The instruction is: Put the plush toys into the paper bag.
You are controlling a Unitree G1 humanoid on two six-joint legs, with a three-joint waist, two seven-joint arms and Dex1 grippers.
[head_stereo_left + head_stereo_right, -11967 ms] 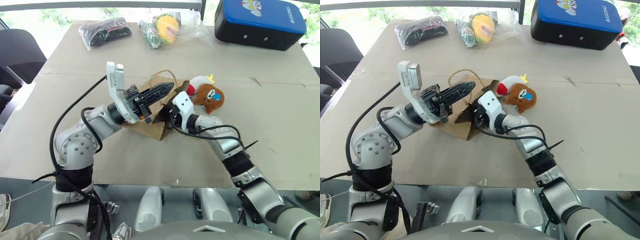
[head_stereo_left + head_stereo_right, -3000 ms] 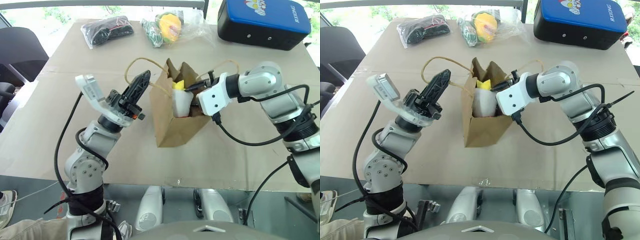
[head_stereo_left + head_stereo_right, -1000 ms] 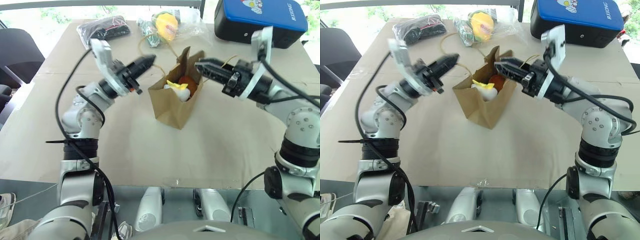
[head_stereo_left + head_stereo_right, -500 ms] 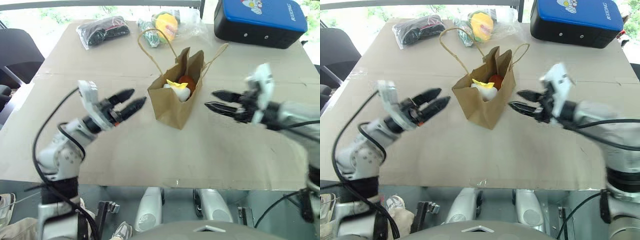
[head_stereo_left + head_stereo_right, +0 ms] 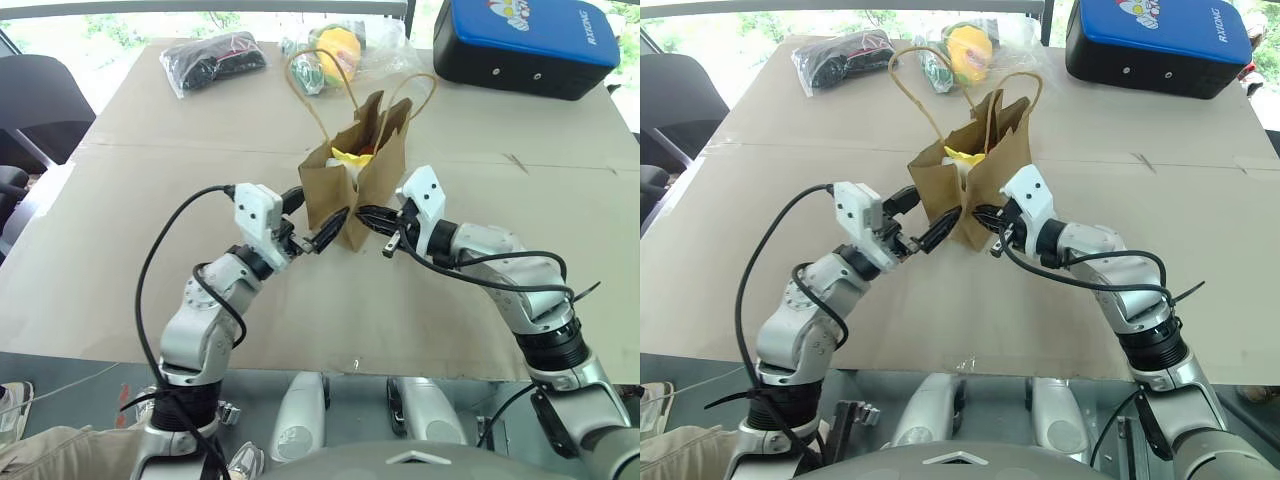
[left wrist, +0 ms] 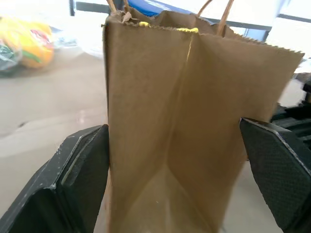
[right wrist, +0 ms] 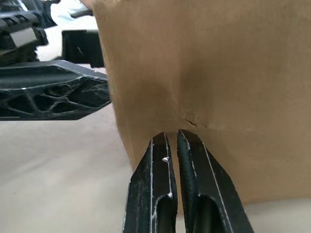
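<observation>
Left fingers [image 6: 80,179] spread wide astride the paper bag [image 6: 194,126]; right fingers [image 7: 153,194] clenched, tips against it.

Paper bag [image 5: 365,185]: plain brown kraft, tan cord handles [image 5: 330,75]. Yellow bit of plush [image 5: 350,155] at its mouth. Table [image 5: 150,290]: beige cardboard, no pattern. Both grippers black fingers w/ lattice ribbing on left gripper [image 5: 312,224]; right gripper [image 5: 372,220] black too, white wrist housings, silver arms. Case [image 5: 525,45]: blue top w/ white lettering, black sides. Clear-wrapped items: one black [image 5: 213,60], one yellow-green [image 5: 335,48].
</observation>
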